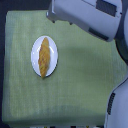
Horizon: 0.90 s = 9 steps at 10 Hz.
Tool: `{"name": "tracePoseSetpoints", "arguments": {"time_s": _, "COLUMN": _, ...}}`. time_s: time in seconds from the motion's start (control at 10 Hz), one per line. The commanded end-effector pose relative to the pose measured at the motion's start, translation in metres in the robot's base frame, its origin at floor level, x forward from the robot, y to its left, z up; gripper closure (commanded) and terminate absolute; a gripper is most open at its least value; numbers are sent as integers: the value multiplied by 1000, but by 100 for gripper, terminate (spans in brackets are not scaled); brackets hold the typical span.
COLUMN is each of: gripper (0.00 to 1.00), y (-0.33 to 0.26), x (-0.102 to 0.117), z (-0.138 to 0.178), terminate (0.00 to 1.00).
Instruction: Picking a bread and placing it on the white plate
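The bread [44, 56], a long golden-brown loaf with tapered ends, lies lengthwise on the white plate [36, 63] at the exterior view's left of the green cloth. Nothing touches the loaf. A grey-white part of the robot arm [85, 15] reaches in from the top right, well away from the plate. The gripper's fingers do not show in this view.
A green textured cloth [80, 75] covers the table. More of the robot's grey body [117, 107] stands at the lower right corner. Dark floor shows along the left edge and the top.
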Motion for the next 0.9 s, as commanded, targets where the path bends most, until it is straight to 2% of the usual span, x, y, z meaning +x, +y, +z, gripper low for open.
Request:
{"name": "tracePoseSetpoints", "arguments": {"time_s": 0.0, "gripper": 0, "y": -162, "x": -13, "z": -8, "terminate": 0}}
{"name": "tracePoseSetpoints", "arguments": {"time_s": 0.3, "gripper": 0, "y": -244, "x": -19, "z": -18, "terminate": 0}}
{"name": "tracePoseSetpoints", "arguments": {"time_s": 0.6, "gripper": 0, "y": -266, "x": -21, "z": -24, "terminate": 0}}
{"name": "tracePoseSetpoints", "arguments": {"time_s": 0.8, "gripper": 0, "y": -265, "x": -33, "z": -35, "terminate": 0}}
